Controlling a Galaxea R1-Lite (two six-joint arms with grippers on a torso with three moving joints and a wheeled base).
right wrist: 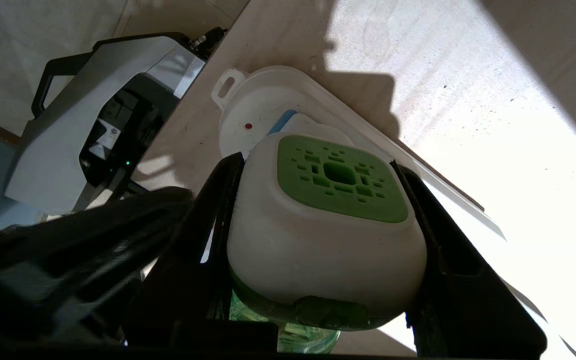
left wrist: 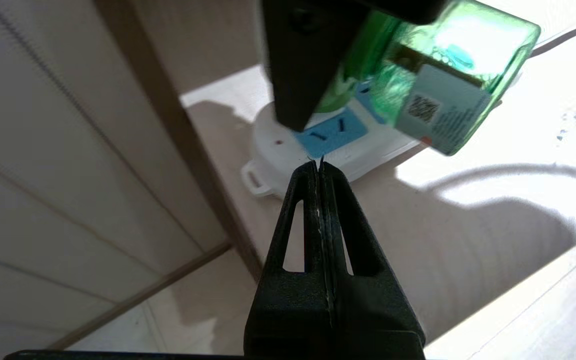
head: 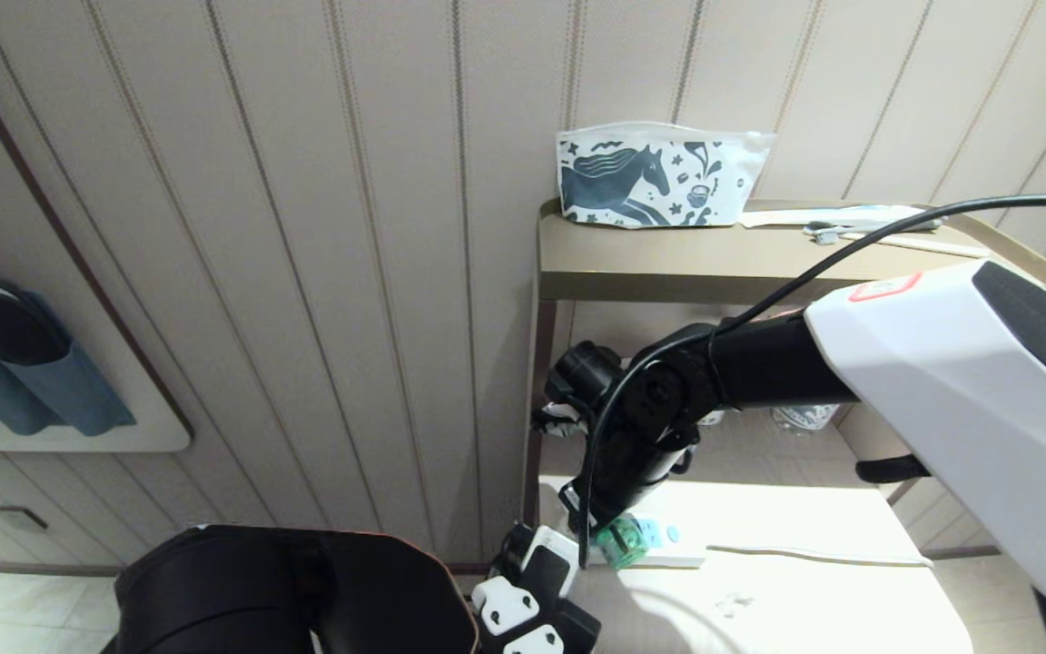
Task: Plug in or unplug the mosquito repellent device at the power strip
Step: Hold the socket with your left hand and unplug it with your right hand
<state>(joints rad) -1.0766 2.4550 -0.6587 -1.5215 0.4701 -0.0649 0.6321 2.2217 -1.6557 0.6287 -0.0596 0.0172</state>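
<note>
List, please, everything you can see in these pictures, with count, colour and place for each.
mosquito repellent device: one, white head with green vent, translucent green bottle; over the end of the power strip, between the right gripper's fingers.
power strip: one, white with light-blue socket panels; on the lower shelf near its edge.
cord: one, grey; lying along the lower shelf.
pouch: one, white with dark horse print; on the upper shelf against the wall.
shelf unit: one, tan top and pale lower shelf; against the panelled wall.
slippers: one pair, blue; in a wall holder at far left.
right gripper: black, clamped on the device's head.
left gripper: black, shut, tips near the strip's end.
</note>
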